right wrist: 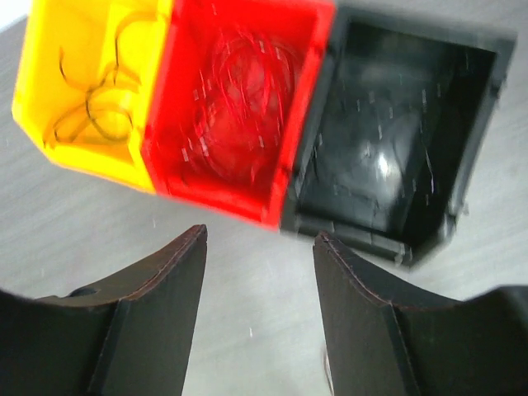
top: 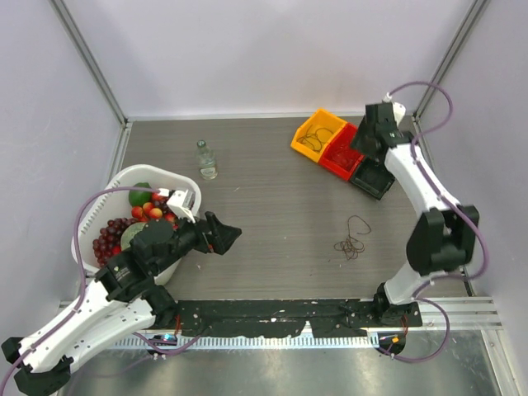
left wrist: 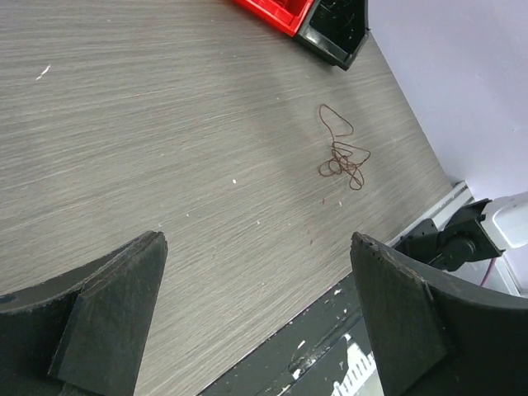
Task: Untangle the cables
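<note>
Sorting looks well along but not finished: dark brown cables (right wrist: 91, 107) lie curled in the yellow bin (right wrist: 82, 165), and a blurred mass of red cables (right wrist: 239, 91) sits in the red bin (right wrist: 219, 194) touching it. The black bin (right wrist: 355, 231) at the end of the row seems to hold nothing, though glare on its floor makes that hard to confirm. What is left, as I judge it, is one brown tangle (top: 351, 244) lying loose on the bench (top: 264, 181), well apart from the bins and nearer the right arm's base. Its thin loops cross one another, so it probably needs teasing apart before it can join the others. Right end effector (right wrist: 260, 235) hangs over the red and black bins, fingers spread, nothing between them. Left end effector (left wrist: 256, 247) is released as well, wide and empty, raised over the bench beside the white basket (top: 124, 177) and facing the tangle. No brand, label or writing can be read anywhere, neither on the bins nor on the small clear bottle (top: 206, 158).
</note>
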Controlling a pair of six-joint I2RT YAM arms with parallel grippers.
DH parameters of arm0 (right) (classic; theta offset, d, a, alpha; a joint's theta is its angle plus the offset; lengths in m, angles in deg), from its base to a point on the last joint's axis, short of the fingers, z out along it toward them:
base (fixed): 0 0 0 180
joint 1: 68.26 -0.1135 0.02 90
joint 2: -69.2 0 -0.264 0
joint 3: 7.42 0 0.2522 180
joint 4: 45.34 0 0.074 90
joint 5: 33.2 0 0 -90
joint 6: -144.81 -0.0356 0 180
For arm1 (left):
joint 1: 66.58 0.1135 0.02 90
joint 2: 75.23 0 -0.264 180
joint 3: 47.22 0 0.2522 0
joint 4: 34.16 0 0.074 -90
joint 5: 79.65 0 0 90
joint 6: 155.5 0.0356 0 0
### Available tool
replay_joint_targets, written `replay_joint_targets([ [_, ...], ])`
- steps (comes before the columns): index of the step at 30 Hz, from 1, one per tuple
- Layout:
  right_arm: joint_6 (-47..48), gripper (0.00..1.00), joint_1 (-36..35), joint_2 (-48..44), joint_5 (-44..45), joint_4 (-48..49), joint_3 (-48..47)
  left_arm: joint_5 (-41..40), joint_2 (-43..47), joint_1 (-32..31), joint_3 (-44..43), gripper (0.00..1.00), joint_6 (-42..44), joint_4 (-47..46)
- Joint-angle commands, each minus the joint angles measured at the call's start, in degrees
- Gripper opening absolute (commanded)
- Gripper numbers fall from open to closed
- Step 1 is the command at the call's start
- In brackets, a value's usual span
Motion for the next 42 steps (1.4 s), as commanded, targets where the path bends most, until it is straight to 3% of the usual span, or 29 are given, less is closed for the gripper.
replay_joint_targets([
  [1,-8.15,0.60,-0.36,-15.72,-2.71,6.70,16.43,2.49,-1.90,0.33,-0.81,0.98,0.32,-4.31],
  [5,-12.81,0.60,-0.36,-25.31,-7.53,2.24,29.09,3.73,-3.83,0.33,-0.46,1.00,0.58,-5.89],
  [10,-13.44,0.60,-0.27,-29.72,-10.61,-6.73,39.63,5.92,-6.73,0.33,1.29,1.00,-0.99,-10.72],
  [12,-12.83,0.59,-0.36,-31.21,-13.42,-5.44,44.04,7.07,-8.14,0.33,2.00,1.00,-2.22,-13.61],
  [15,-10.37,0.51,-0.71,-28.86,-26.06,-1.31,49.31,9.88,-10.60,0.33,2.79,1.00,-4.59,-16.43],
  [18,-10.71,0.44,-7.70,-24.02,-30.39,3.27,49.42,11.46,-12.97,0.33,2.18,1.00,-5.83,-17.41],
  [20,-12.81,0.31,-13.94,-20.85,-30.31,6.08,47.66,11.81,-14.03,0.33,1.83,0.99,-6.44,-17.06],
  [24,-19.22,0.19,-25.63,-15.41,-33.37,14.43,43.18,10.68,-14.82,0.33,1.74,1.00,-8.11,-15.66],
  [29,-22.67,0.22,-31.73,-9.25,-36.98,23.21,37.56,8.22,-15.35,0.33,2.88,1.00,-10.84,-14.07],
  [32,-21.37,0.40,-31.74,-7.84,-39.10,25.51,37.72,7.77,-16.67,0.33,3.84,1.00,-12.51,-13.98],
  [36,-15.39,0.53,-31.82,-9.58,-35.50,21.74,38.07,7.95,-20.17,0.33,5.07,0.97,-13.48,-15.21],
  [39,-10.21,0.54,-31.47,-11.96,-31.55,19.02,38.69,8.21,-25.09,0.33,4.90,0.92,-13.57,-16.18],
  [42,-7.21,0.50,-31.12,-12.93,-32.94,18.92,39.83,9.52,-31.85,0.33,4.55,0.84,-13.30,-18.45],
])
